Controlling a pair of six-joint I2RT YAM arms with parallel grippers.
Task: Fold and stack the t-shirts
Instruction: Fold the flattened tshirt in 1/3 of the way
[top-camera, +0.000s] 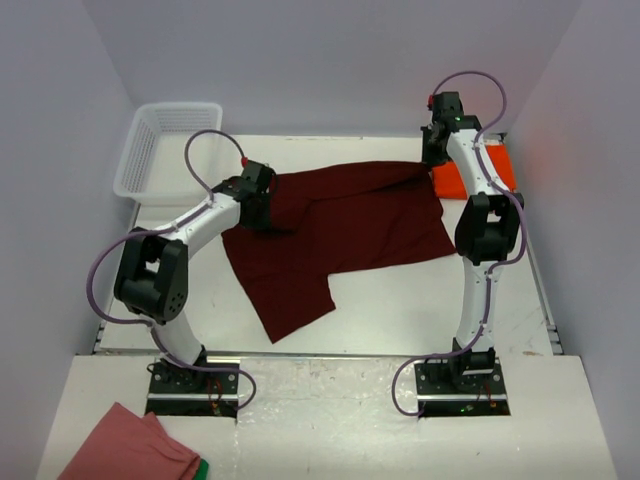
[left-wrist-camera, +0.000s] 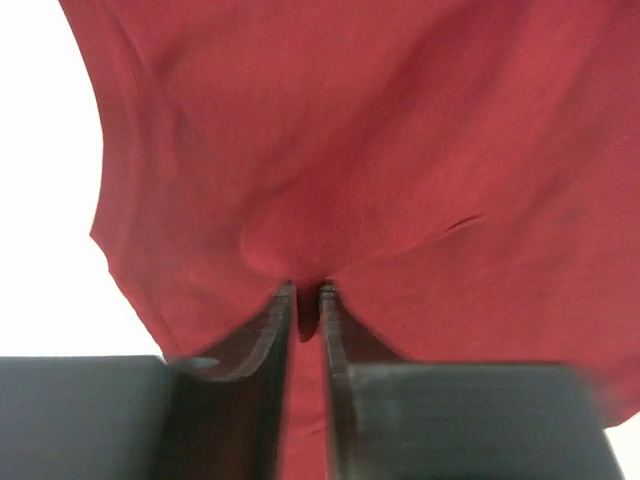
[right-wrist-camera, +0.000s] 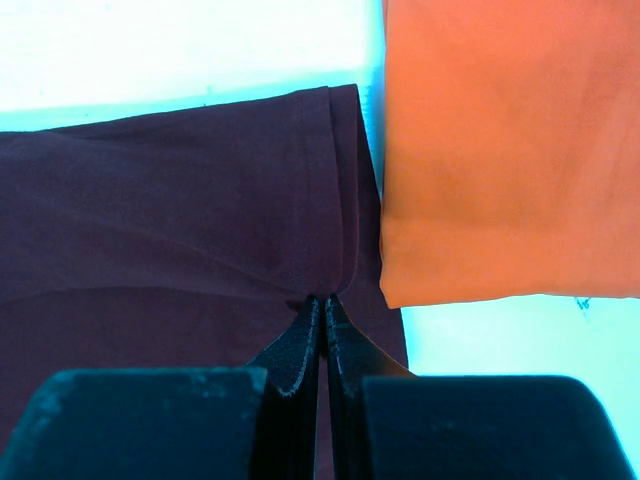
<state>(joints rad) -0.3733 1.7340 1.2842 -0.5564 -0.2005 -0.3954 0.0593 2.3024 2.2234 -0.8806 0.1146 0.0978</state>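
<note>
The dark maroon t-shirt (top-camera: 350, 225) lies spread across the middle of the table, with one part hanging toward the front edge. My left gripper (top-camera: 268, 205) is at its left edge. In the left wrist view the jaws (left-wrist-camera: 306, 292) stand a narrow gap apart, and a pucker of the maroon cloth (left-wrist-camera: 350, 150) lies between the tips. My right gripper (top-camera: 432, 160) is at the shirt's far right corner. It (right-wrist-camera: 322, 300) is shut on the hemmed edge of the maroon shirt (right-wrist-camera: 170, 210). The orange-red t-shirt (right-wrist-camera: 500, 150) lies folded just to the right (top-camera: 455, 178).
A white mesh basket (top-camera: 150, 160) stands at the back left corner. A salmon-pink cloth (top-camera: 130, 445) with a green edge lies on the front ledge, left of the left arm's base. Grey walls close in the table on three sides.
</note>
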